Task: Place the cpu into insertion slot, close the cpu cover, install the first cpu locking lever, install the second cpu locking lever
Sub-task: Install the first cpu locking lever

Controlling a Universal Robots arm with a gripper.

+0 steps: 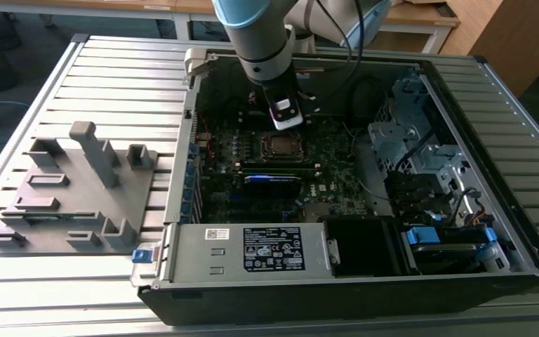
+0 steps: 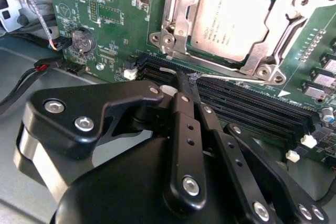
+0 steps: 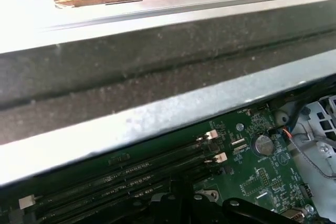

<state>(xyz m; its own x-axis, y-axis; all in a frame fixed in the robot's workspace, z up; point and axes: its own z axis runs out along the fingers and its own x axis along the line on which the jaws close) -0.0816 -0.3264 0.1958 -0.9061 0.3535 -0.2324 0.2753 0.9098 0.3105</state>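
The open computer case [image 1: 494, 232] lies on its side on the slatted metal table [image 1: 110, 70], and holds the green motherboard [image 1: 335, 175], a drive cage at the exterior view's right and a grey power supply box [image 1: 250, 249] with a white label along its near edge. At the middle of the board sits the insertion slot [image 1: 282, 146], and the cpu [image 2: 231, 19] already lies inside it, its grey-silver top facing up. In the second wrist view the cpu cover [image 2: 281, 22] is folded down around the chip, its silvery frame bordering the chip on all sides; a thin metal locking lever [image 2: 236, 78] runs along the edge of the socket next to the black memory slots [image 2: 247, 111].

The tool [image 2: 188, 80] hangs just beside the socket, over the memory slots, its black fingers [image 2: 182, 85] drawn tightly together with nothing between them, tips at the lever's end.

The second wrist view also shows a round coin battery [image 2: 81, 40] on the board. In the first wrist view the case wall [image 3: 157, 114] and the memory slots show, with the battery [image 3: 261, 144] beyond them. On the table at the exterior view's left stands a grey moulded fixture [image 1: 73, 189].
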